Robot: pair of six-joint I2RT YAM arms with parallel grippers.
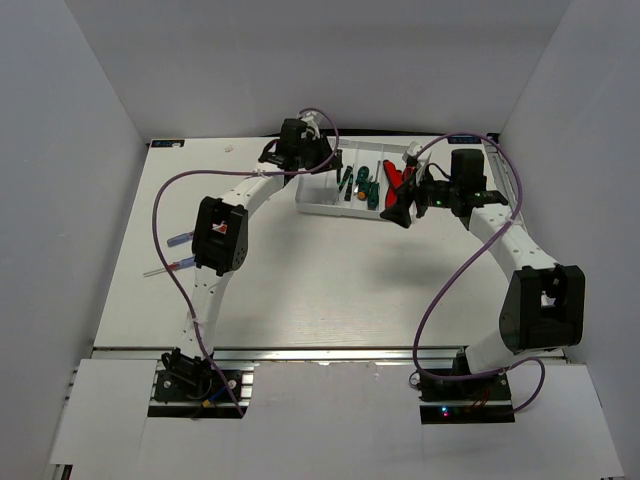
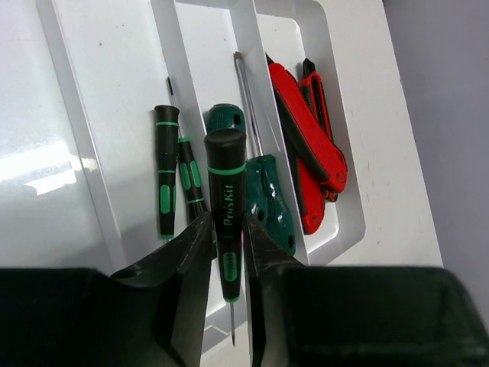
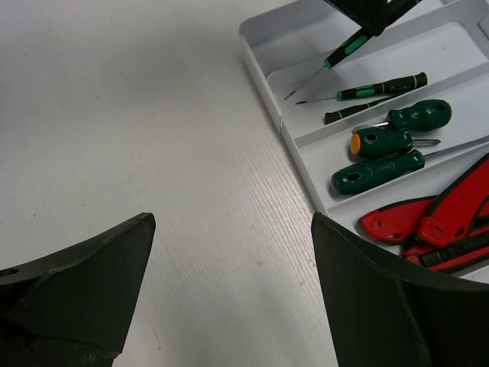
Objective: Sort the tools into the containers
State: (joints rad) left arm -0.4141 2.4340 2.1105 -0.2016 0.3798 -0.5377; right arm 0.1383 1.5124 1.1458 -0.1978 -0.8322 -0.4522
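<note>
My left gripper (image 2: 228, 222) is shut on a black-and-green ProsKit screwdriver (image 2: 225, 191) and holds it above the white tray (image 2: 345, 164), over the far-left part of the tray in the top view (image 1: 303, 160). The compartment below it holds two small black-and-green screwdrivers (image 2: 166, 180). The one beside that holds large green-handled screwdrivers (image 2: 269, 195), and the last holds red-and-black utility knives (image 2: 309, 145). My right gripper (image 3: 233, 222) is open and empty over bare table near the tray's near corner (image 1: 398, 212). The held screwdriver also shows in the right wrist view (image 3: 340, 52).
Two screwdrivers lie on the table at the left, both with blue-and-red handles, next to the left arm's elbow. The tray (image 1: 318, 195) sits at the back centre. Grey walls close in the table on three sides.
</note>
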